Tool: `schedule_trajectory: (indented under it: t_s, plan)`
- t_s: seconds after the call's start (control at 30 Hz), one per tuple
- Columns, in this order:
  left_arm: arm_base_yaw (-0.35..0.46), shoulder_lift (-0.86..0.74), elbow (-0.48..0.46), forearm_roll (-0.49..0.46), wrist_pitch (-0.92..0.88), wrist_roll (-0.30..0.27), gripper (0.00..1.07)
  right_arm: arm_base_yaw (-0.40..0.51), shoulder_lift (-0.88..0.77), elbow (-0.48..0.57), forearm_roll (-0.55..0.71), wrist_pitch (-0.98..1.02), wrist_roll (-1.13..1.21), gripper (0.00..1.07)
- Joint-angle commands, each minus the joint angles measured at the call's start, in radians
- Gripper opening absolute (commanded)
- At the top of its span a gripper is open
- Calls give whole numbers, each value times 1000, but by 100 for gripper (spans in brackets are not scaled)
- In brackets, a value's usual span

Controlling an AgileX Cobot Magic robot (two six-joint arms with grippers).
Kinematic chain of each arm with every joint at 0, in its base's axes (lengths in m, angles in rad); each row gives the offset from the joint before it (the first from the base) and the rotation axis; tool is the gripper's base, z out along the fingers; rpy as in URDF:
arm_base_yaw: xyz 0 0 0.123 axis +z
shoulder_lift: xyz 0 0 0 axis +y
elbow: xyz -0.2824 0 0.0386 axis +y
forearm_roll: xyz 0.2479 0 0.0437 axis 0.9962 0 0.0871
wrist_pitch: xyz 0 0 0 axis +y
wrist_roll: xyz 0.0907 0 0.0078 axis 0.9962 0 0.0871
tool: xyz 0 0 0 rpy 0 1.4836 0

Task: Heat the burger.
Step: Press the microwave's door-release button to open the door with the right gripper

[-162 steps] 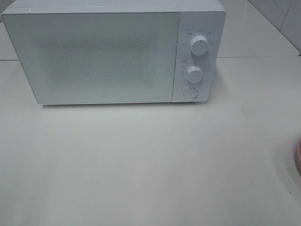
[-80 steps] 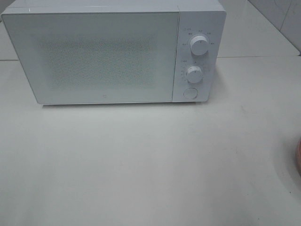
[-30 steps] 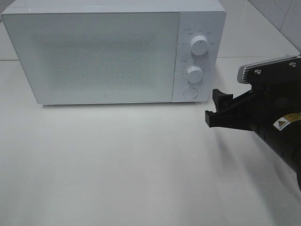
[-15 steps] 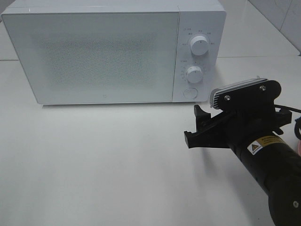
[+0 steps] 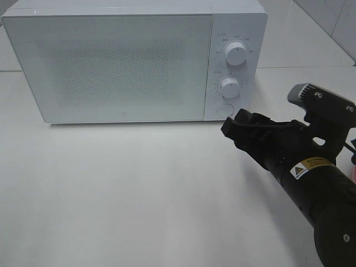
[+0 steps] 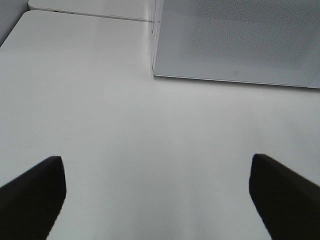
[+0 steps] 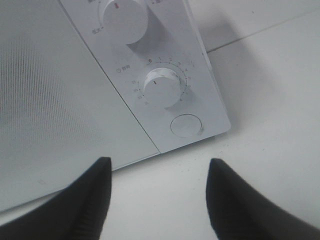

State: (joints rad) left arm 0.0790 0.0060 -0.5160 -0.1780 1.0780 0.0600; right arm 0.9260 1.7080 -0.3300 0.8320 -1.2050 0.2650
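Note:
The burger is out of view in every frame. A white microwave (image 5: pixel 111 67) stands at the back of the table with its door shut. Its panel has two knobs (image 5: pixel 236 54) (image 5: pixel 229 87) and a round button (image 5: pixel 224 109). My right gripper (image 5: pixel 236 127) is open and empty, just in front of and below the button. The right wrist view shows its fingers (image 7: pixel 85 200) apart, facing the lower knob (image 7: pixel 162 86) and the button (image 7: pixel 186 125). My left gripper (image 6: pixel 157 200) is open and empty over bare table, facing the microwave's lower left corner (image 6: pixel 155 74).
The white table (image 5: pixel 139 189) spreads in front of the microwave. A thin pink sliver (image 5: pixel 354 167) shows at the right edge behind my right arm. A tiled wall (image 5: pixel 334 16) rises at the back right.
My right arm came in from the right, dipped toward the table's middle, then swung up so its open fingers now sit close to the microwave's button. The microwave has not moved.

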Motion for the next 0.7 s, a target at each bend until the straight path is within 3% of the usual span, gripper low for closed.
schedule_trajectory:
  t_s: [0.03, 0.1, 0.13, 0.17, 0.27, 0.7]
  plan:
    - [-5, 2, 0, -8, -8, -3, 91, 2, 1, -10, -6, -20, 190, 44]
    - [-5, 2, 0, -8, -8, -3, 91, 2, 1, -10, -6, 20, 348, 31]
    - [-5, 2, 0, -8, -8, -3, 91, 2, 1, -10, -6, 20, 348, 31]
    - [-5, 2, 0, -8, -8, -3, 91, 2, 1, -10, -6, 53, 469, 23]
    - [-5, 2, 0, -8, -8, -3, 91, 2, 1, -10, -6, 83, 609, 15]
    - [-5, 2, 0, -8, -8, -3, 91, -5, 9, -13, -4, 91, 789, 0]
